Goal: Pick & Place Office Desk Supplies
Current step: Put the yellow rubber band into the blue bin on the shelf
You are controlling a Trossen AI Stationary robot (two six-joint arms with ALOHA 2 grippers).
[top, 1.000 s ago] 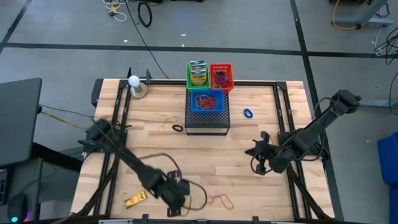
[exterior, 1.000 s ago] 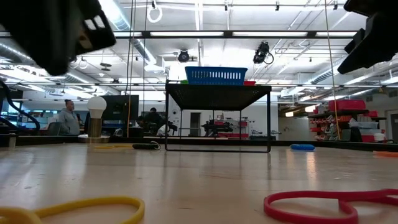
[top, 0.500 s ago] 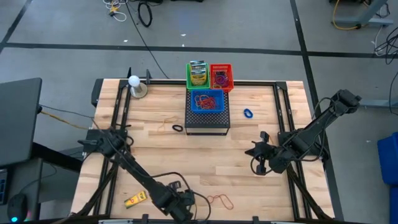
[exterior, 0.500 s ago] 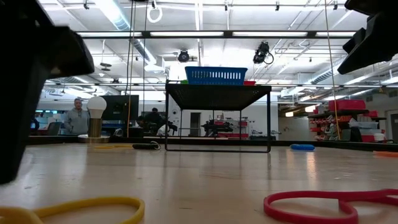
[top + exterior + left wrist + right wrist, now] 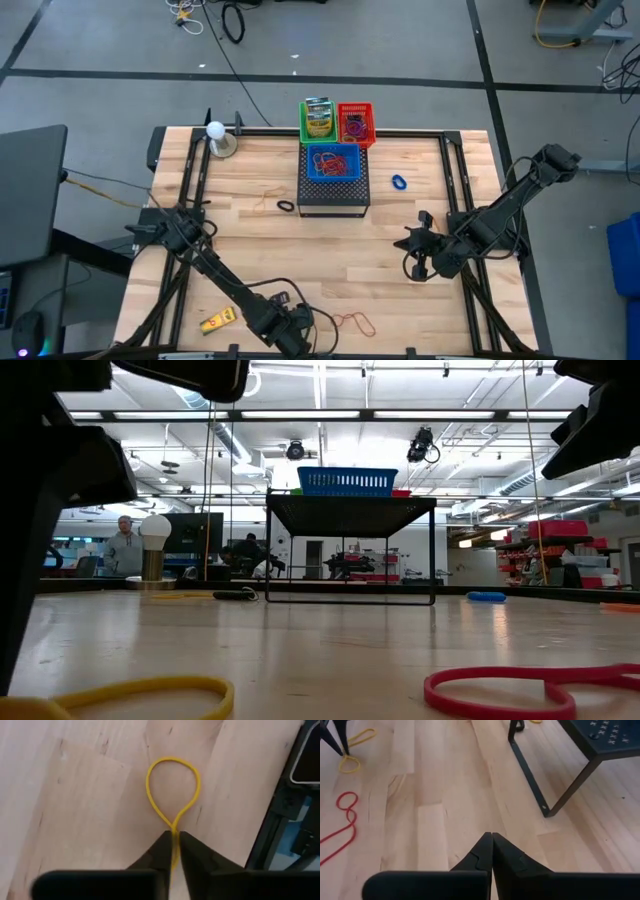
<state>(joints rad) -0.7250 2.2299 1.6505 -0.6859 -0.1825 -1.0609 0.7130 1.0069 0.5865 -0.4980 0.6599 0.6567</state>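
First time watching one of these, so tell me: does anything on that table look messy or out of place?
Somewhat. Loose rubber bands lie scattered instead of sorted: a red rubber band twisted near the front edge, and a yellow rubber band pinched into a teardrop by the left gripper.

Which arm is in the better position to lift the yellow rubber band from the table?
The left. Its end effector is already pinched on the yellow rubber band at the table's near edge. The right end effector is shut, empty, and farther away.
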